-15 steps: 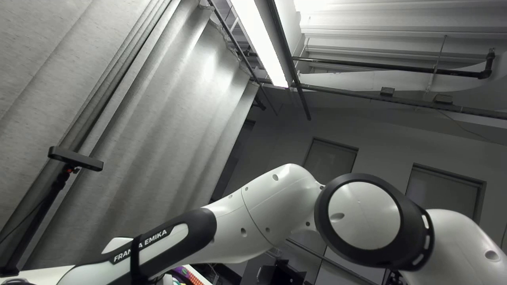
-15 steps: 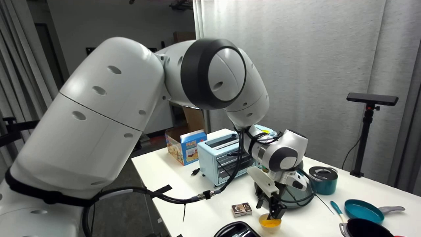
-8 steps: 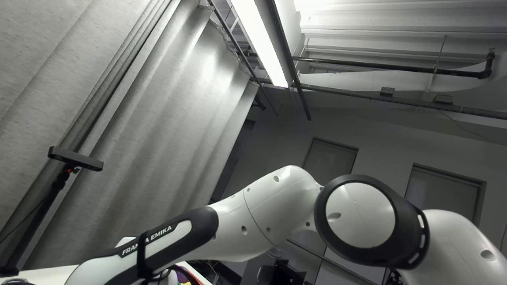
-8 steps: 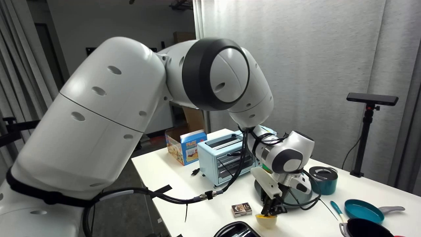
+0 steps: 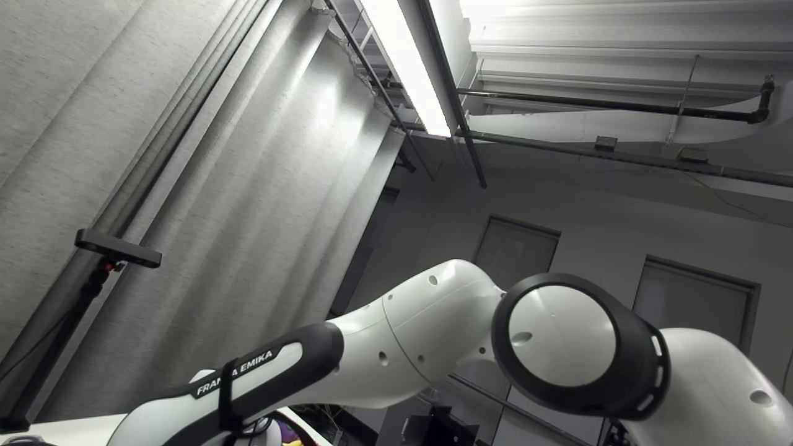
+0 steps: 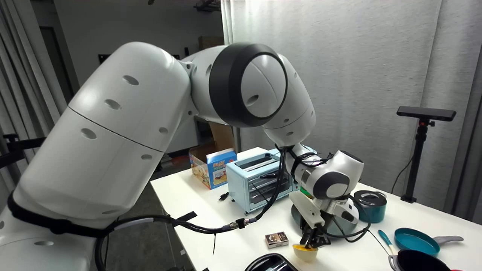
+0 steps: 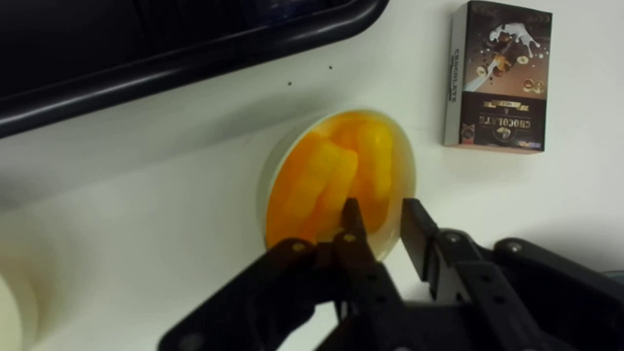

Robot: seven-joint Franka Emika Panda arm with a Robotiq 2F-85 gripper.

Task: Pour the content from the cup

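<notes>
Jaws a narrow gap apart, the gripper (image 7: 381, 207) has hold of the cup (image 6: 305, 256) by its wall: we see one slim black finger inside the hollow and its partner outside, with the pale, smooth side between them. We find the cup below the gripper and over the white table (image 6: 241, 246), tilted, its rim showing as a stretched oval in the wrist view; whether its base touches the table we cannot tell. Inside lie yellow-orange pieces (image 7: 312, 180), rounded and finger-shaped, too blurred for us to judge their texture.

From the cup, in the wrist view, we have a flat, sharp-cornered chocolate box (image 7: 507, 73) with printed faces at two o'clock, a black tray (image 7: 195, 63) with a glossy, rounded rim at ten, and a pale, round thing (image 7: 14, 312), cut by the edge, at eight. In an exterior view, reckoning from the cup, we place the boxy, light-blue toaster oven (image 6: 260, 188) at eleven o'clock, the round teal pot (image 6: 376, 214) at two and the shallow teal pan (image 6: 416, 241) near three. In both exterior views we see the arm (image 5: 427, 316) in smooth white shells banded with black, and behind it a grey curtain (image 5: 248, 204) hanging in soft folds.
</notes>
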